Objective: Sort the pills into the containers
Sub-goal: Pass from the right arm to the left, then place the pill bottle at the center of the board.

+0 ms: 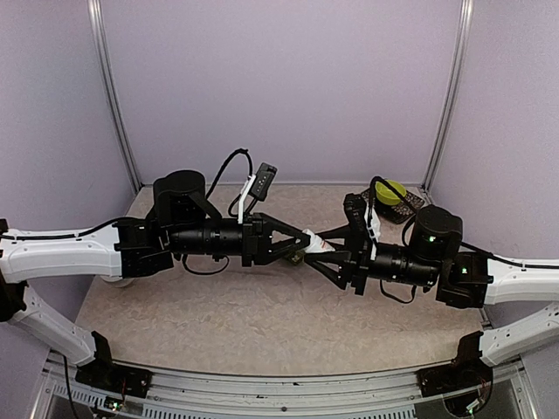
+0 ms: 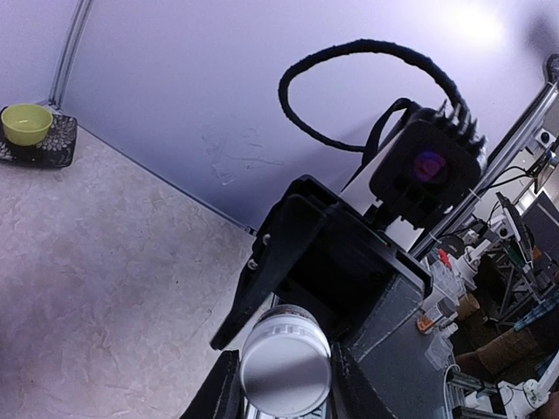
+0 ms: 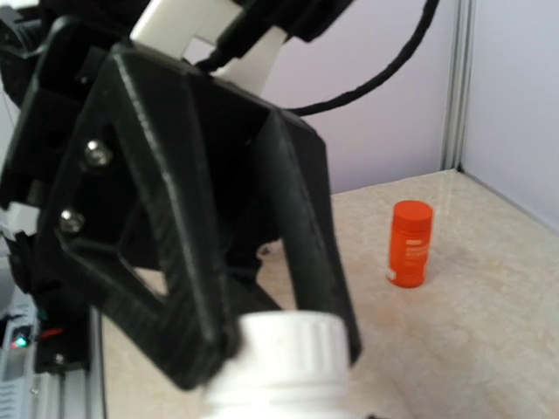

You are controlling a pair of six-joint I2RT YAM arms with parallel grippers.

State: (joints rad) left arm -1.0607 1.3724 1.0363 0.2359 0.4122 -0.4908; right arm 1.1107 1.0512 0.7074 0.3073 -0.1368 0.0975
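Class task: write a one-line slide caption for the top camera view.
The left gripper holds a white bottle tip-to-tip with the right gripper at centre; green bowl far right.

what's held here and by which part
The left gripper clamps a white bottle by the sides of its cap; the right gripper cannot be judged.

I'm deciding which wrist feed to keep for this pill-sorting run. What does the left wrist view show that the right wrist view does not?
Only the left wrist view shows the yellow-green bowl, sitting on a dark mat in the far corner. Only the right wrist view shows an orange bottle, standing upright on the tabletop. Both show the white bottle close to the lens, the beige tabletop and the lavender wall.
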